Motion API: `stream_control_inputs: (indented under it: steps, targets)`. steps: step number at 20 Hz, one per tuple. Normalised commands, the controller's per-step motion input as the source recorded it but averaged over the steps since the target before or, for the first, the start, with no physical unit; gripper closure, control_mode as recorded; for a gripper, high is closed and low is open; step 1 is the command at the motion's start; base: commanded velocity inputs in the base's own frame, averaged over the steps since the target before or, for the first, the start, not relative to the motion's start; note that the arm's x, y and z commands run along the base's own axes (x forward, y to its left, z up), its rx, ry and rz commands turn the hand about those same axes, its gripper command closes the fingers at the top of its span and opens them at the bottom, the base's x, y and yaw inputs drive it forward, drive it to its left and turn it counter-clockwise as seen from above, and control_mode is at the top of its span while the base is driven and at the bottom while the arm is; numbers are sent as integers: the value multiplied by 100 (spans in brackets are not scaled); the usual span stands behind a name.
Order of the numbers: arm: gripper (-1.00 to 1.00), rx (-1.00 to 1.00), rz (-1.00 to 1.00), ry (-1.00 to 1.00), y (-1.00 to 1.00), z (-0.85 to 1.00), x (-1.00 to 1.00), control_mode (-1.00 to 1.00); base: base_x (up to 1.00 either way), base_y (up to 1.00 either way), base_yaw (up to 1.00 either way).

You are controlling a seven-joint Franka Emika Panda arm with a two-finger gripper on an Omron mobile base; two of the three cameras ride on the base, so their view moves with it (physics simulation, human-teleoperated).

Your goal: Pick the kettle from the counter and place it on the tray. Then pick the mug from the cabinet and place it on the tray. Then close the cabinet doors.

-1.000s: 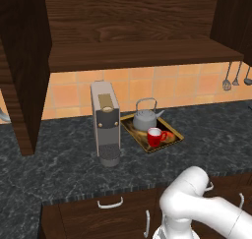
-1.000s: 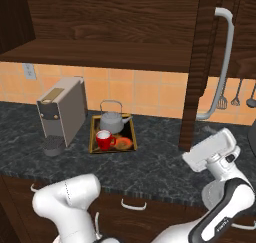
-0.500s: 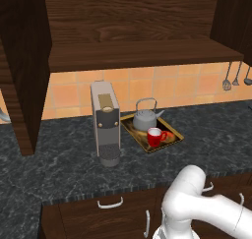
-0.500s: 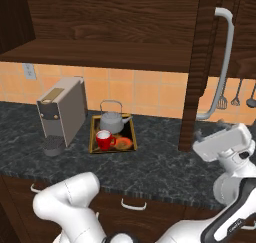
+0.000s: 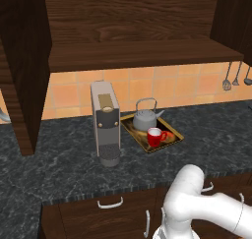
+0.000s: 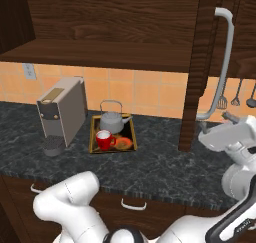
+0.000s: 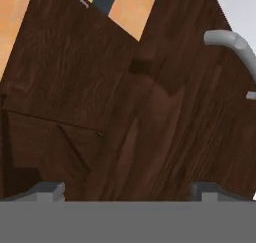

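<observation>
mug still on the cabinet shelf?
No, the mug sits on the tray beside the kettle.

Soft, even light fills the kitchen with no glare, the orange wall tiles (image 5: pixel 162 88) glowing brightest, deep shade pooling under the shelf (image 5: pixel 142 53), everything flat and slightly grainy, edges undistorted.

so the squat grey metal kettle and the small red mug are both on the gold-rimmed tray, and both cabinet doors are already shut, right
Not quite. The squat grey metal kettle and small red mug do sit on the gold-rimmed tray, but the dark brown cabinet doors stand open; the right base view shows one swung out, shelf exposed.
</observation>
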Motion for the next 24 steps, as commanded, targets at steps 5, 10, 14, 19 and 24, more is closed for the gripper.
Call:
stream_control_inputs:
  steps: [5, 10, 14, 19, 24]
  targets:
    - [-100, -15, -14, -8, 43, 43, -40, -100, 0, 0, 0]
    - [-100, -17, -17, -1, 48, 44, -21, -100, 0, 0, 0]
    - [-100, -17, -19, 0, 51, 41, -17, -100, 0, 0, 0]
    - [-100, -16, -24, 0, 53, 34, -16, -100, 0, 0, 0]
    - [-100, -9, -35, 0, 56, 4, -4, -100, 0, 0, 0]
